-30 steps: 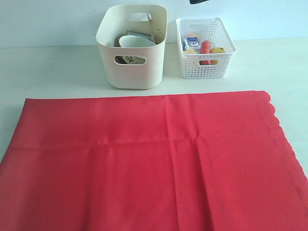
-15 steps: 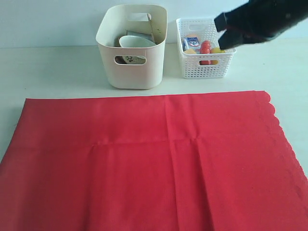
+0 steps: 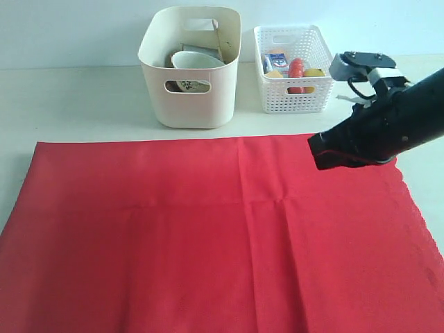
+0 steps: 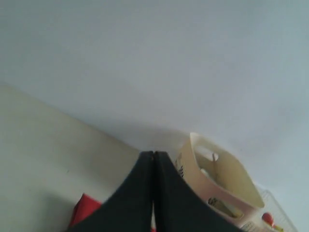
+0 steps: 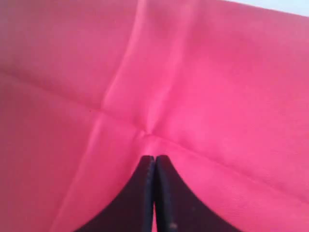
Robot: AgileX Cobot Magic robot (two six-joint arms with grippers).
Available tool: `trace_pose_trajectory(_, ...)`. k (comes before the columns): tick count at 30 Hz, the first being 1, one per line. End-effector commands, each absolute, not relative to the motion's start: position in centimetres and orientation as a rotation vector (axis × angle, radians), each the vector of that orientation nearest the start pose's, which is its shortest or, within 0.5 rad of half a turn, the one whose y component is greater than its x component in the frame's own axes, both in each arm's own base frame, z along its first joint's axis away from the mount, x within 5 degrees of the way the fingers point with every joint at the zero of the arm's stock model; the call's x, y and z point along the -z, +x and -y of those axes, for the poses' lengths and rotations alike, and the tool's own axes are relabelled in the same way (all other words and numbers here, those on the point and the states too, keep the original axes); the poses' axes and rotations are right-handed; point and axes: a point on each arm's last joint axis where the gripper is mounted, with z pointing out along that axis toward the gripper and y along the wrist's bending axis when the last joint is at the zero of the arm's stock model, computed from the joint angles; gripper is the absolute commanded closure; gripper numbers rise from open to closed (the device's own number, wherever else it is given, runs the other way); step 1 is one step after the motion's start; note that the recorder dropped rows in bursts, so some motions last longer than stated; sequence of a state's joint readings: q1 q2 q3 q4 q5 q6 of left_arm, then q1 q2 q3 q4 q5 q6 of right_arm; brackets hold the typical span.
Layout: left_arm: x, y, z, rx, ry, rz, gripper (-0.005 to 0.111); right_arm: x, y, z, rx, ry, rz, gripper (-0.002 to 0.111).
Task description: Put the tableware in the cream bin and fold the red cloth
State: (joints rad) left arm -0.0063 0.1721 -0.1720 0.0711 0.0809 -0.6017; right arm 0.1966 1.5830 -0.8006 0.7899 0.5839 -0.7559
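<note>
1. My right gripper (image 3: 320, 154): jaws together, holding nothing. At the top of the exterior view a second ago, it is now low over the far right part of the red cloth (image 3: 208, 229).
2. My left gripper (image 4: 153, 154): jaws together, empty, outside the exterior view.
3. Red cloth: spread flat, creased, unfolded, near the cream bin (image 3: 194, 111).
4. Cream bin: bowl (image 3: 198, 61) and other tableware inside. Folding looks to be what remains.
</note>
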Motion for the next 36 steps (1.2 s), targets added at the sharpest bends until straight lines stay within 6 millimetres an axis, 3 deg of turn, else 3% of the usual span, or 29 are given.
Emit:
trace_pose_trajectory(1, -25.0, 8.8, 0.0, 0.397, -0.478, -1.707, 0.107, -17.1, 27.2, -9.4, -0.615, -0.544, -2.66, 0.108)
trace_pose_trajectory(5, -24.2, 10.6, 0.0, 0.352, -0.505, -1.862, 0.107, -15.5, 26.6, -11.5, -0.64, -0.694, -2.682, 0.108)
trace_pose_trajectory(14, -20.7, 14.5, 0.7, 0.294, -0.492, -2.18, 0.107, -10.8, 23.5, -18.5, -0.583, -1.095, -2.679, 0.108)
trace_pose_trajectory(19, -18.4, 15.8, 2.5, 0.316, -0.394, -2.336, 0.107, -10.0, 22.7, -19.9, -0.543, -1.161, -2.653, 0.108)
trace_pose_trajectory(24, -17.1, 16.9, 3.8, 0.331, -0.299, -2.372, 0.106, -10.0, 22.7, -20.3, -0.532, -1.162, -2.636, 0.108)
trace_pose_trajectory(27, -16.3, 17.3, 3.9, 0.313, -0.279, -2.405, 0.092, -10.0, 22.7, -20.3, -0.535, -1.156, -2.638, 0.108)
trace_pose_trajectory(33, -14.9, 17.9, 4.1, 0.296, -0.259, -2.442, 0.037, -10.1, 22.9, -20.3, -0.53, -1.123, -2.636, 0.108)
trace_pose_trajectory(36, -14.2, 18.2, 4.1, 0.261, -0.177, -2.468, 0.018, -10.1, 22.9, -20.3, -0.533, -1.117, -2.638, 0.108)
